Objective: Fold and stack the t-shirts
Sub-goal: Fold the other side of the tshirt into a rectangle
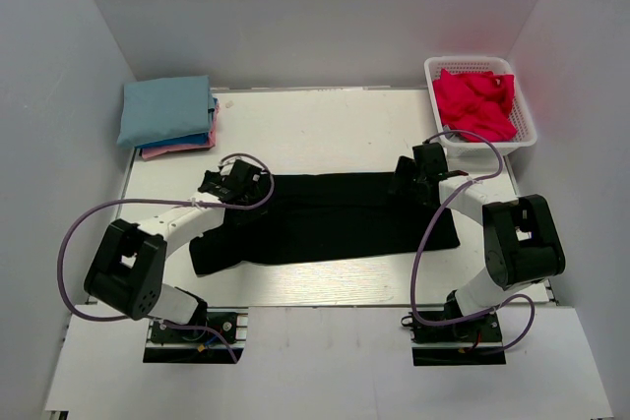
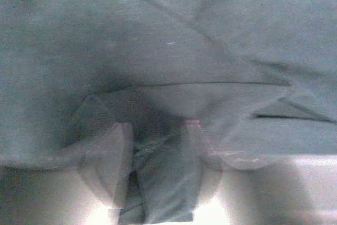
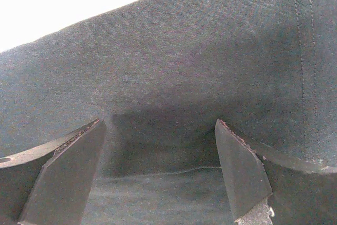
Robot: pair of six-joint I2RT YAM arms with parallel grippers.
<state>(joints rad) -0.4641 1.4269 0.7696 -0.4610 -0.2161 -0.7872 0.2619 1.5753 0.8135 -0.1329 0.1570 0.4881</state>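
Observation:
A large black t-shirt (image 1: 335,218) lies across the middle of the table as a long band, with a sleeve hanging toward the front left. My left gripper (image 1: 219,184) is at its far left edge. In the blurred left wrist view the gripper (image 2: 156,133) is about half open around a bunched fold of the black cloth (image 2: 158,35). My right gripper (image 1: 404,176) is at the shirt's far right edge. In the right wrist view it (image 3: 158,125) is wide open, jaws down over the black cloth (image 3: 184,51) with nothing between them.
A folded stack stands at the back left: a light blue shirt (image 1: 165,110) on top, blue (image 1: 204,137) and pink (image 1: 177,151) beneath. A white lattice basket (image 1: 482,62) at the back right holds a crumpled red shirt (image 1: 474,100). White walls enclose the table.

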